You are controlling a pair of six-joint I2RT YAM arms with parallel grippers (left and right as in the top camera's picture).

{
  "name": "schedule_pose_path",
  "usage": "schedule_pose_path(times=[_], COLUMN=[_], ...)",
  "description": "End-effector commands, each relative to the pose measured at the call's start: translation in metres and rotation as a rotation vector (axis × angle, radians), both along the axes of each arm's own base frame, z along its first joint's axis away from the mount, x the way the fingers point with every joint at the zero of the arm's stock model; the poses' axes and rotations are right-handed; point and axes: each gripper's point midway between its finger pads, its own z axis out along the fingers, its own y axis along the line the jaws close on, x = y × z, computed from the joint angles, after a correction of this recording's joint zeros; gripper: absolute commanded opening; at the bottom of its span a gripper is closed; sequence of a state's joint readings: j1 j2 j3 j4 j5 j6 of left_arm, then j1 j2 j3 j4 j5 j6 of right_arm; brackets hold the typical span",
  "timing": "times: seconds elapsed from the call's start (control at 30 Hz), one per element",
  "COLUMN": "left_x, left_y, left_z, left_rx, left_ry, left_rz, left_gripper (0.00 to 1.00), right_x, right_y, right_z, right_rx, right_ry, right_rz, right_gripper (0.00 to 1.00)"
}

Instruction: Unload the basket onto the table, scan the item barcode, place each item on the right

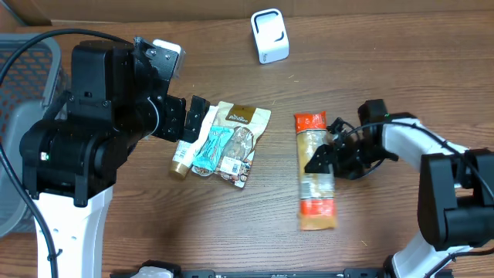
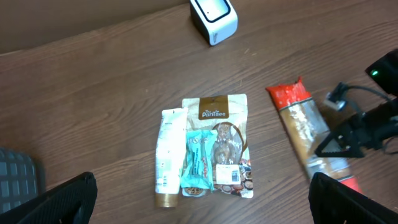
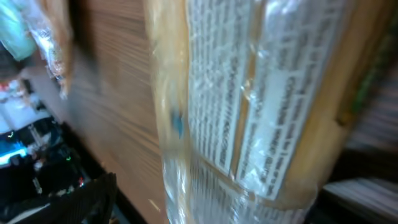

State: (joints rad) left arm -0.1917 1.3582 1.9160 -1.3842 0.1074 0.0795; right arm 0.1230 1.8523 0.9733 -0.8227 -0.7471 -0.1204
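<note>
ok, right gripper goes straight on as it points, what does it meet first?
The long pack, most likely: the right gripper points at its middle from the side, and the pack fills the wrist view. Whether they touch is unclear.

A robot test bench dressed up as a shop checkout. A wood-grain table (image 1: 386, 69) carries a small white scanner (image 1: 269, 35) and packaged retail goods: a printed pouch (image 1: 247, 117), a tube (image 1: 184, 150), a blue bar (image 1: 212, 147) and a long pack (image 1: 315, 189). A grey mesh basket (image 1: 19, 85) stands at the left edge, and cardboard (image 1: 154, 9) runs along the back.
</note>
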Motion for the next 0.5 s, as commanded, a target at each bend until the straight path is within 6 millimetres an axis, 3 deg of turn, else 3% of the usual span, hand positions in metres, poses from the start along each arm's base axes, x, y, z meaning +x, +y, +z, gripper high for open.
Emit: schedule_pose_path(times=[0.0, 0.07, 0.17, 0.2, 0.37, 0.47], left_x=[0.002, 0.002, 0.002, 0.002, 0.002, 0.002], left_y=[0.001, 0.001, 0.001, 0.001, 0.001, 0.001], left_z=[-0.003, -0.003, -0.003, -0.003, -0.003, -0.003], left_rx=[-0.002, -0.002, -0.002, -0.002, -0.002, -0.002], left_ry=[0.011, 0.011, 0.011, 0.011, 0.011, 0.011], left_rz=[0.016, 0.016, 0.016, 0.016, 0.016, 0.016], left_gripper=[1.00, 1.00, 1.00, 1.00, 1.00, 1.00], right_x=[-0.024, -0.024, -0.021, -0.020, -0.006, 0.005], right_y=[0.010, 0.013, 0.015, 0.016, 0.036, 0.041], right_z=[-0.028, -0.029, -0.026, -0.024, -0.001, 0.003], right_rx=[-0.078, -0.087, -0.062, -0.044, 0.160, 0.188], right_ry=[0.113, 0.114, 0.116, 0.116, 0.082, 0.091], right_rz=[-0.015, -0.018, -0.026, -0.031, -0.049, -0.103], right_gripper=[0.70, 0.59, 0.30, 0.26, 0.18, 0.25])
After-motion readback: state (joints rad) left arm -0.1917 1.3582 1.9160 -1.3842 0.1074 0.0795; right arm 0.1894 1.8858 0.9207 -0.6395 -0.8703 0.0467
